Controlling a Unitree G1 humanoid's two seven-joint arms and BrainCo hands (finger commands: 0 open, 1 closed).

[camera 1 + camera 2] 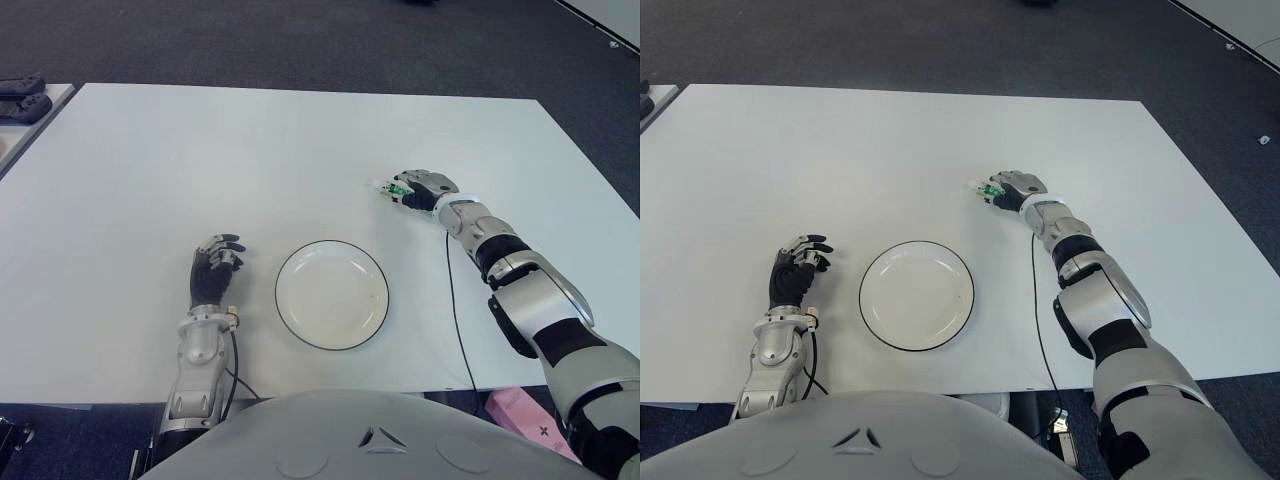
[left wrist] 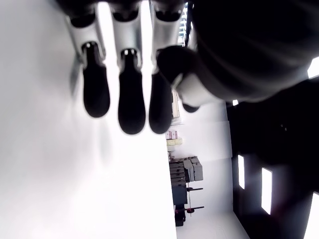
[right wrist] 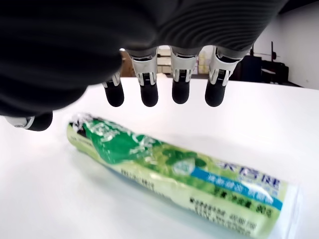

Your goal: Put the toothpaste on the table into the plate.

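Left robot hand (image 1: pixel 215 268) at 9 o'clock of the plate (image 1: pixel 332 294), fingers loosely curled, gripping nothing. White, dark-rimmed plate bare, near the front edge of the white surface (image 1: pixel 200 160). Toothpaste (image 3: pixel 174 172) lying flat on the surface at about 1 o'clock of the plate, well apart from it, green and white tube. Right robot hand (image 1: pixel 415 190) poised directly over the tube, fingers (image 3: pixel 180 89) uncurled and spread above it, not closed on it; contact with the tube impossible to tell.
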